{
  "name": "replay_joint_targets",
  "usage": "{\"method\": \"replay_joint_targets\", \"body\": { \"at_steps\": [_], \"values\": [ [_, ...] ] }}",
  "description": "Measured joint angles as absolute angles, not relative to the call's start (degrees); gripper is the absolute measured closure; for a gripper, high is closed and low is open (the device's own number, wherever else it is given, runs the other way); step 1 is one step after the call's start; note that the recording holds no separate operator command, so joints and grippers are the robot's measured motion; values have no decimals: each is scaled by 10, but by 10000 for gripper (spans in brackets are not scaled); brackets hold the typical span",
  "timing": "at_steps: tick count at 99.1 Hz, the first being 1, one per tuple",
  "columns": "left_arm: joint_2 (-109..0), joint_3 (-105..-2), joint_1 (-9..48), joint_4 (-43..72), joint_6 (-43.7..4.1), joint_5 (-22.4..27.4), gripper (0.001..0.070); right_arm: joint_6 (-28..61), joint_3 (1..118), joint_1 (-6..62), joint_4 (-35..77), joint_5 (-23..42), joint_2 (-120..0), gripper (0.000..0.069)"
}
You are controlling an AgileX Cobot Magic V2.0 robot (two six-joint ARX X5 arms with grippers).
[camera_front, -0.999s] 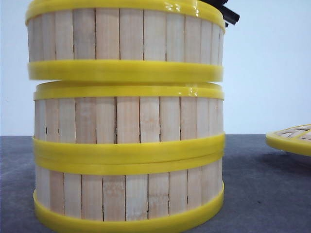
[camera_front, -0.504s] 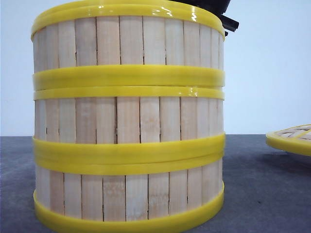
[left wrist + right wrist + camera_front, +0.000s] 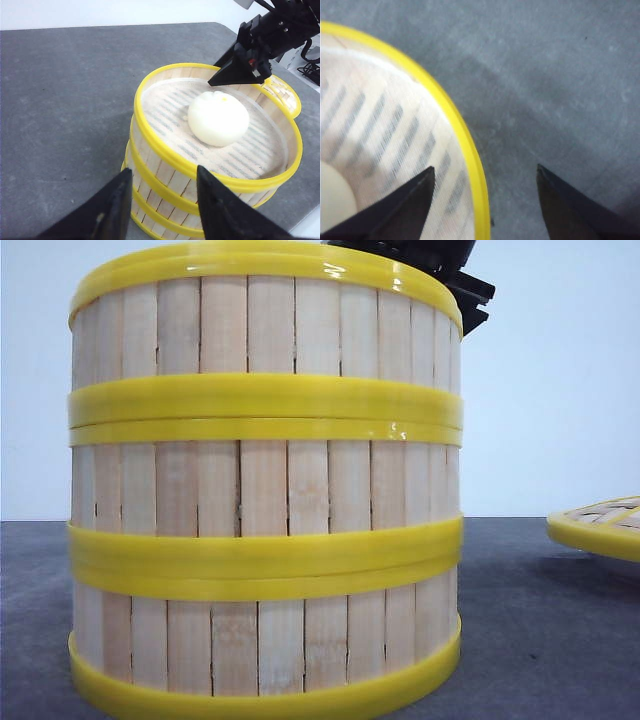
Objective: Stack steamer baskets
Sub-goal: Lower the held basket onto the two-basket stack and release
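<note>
Top steamer basket (image 3: 265, 335) settled, right gripper (image 3: 482, 200) released

Ahead of me a plain, pale bluish-white wall (image 3: 550, 390) rises behind my dark grey, faintly mottled table (image 3: 540, 640). Even, soft light falls everywhere, and the tabletop's far corner is rounded.

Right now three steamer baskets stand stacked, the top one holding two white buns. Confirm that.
Not quite: the top basket of the three stacked steamer baskets holds one white bun, not two. The left wrist view shows it.
</note>
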State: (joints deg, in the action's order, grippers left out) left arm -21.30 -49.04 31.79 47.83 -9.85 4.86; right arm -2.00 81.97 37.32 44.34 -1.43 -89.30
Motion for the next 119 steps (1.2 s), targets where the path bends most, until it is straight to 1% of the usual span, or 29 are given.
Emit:
{"method": "replay_joint_targets", "body": {
  "at_steps": [14, 34, 46, 57, 70, 83, 89, 104, 119],
  "values": [
    [-213, -490, 318, 478, -98, 49, 481, -23, 819, 373, 437, 11, -869, 280],
    [-213, -490, 318, 478, -93, 49, 481, -25, 820, 373, 435, 86, -758, 279],
    [-213, -490, 318, 478, -85, 49, 481, -34, 820, 362, 468, 132, -695, 279],
    [-213, -490, 318, 478, -81, 49, 481, -47, 820, 340, 507, 150, -649, 279],
    [-213, -490, 318, 473, -79, 49, 481, -55, 820, 290, 550, 152, -619, 279],
    [-213, -490, 318, 474, -76, 49, 481, -56, 820, 222, 579, 143, -624, 279],
    [-213, -490, 318, 474, -75, 49, 481, -55, 818, 189, 579, 127, -631, 279],
    [-213, -490, 318, 474, -75, 49, 481, -54, 799, 108, 574, 59, -651, 279],
    [-213, -490, 318, 474, -75, 49, 481, -54, 761, 51, 550, 31, -687, 279]
  ]
}}
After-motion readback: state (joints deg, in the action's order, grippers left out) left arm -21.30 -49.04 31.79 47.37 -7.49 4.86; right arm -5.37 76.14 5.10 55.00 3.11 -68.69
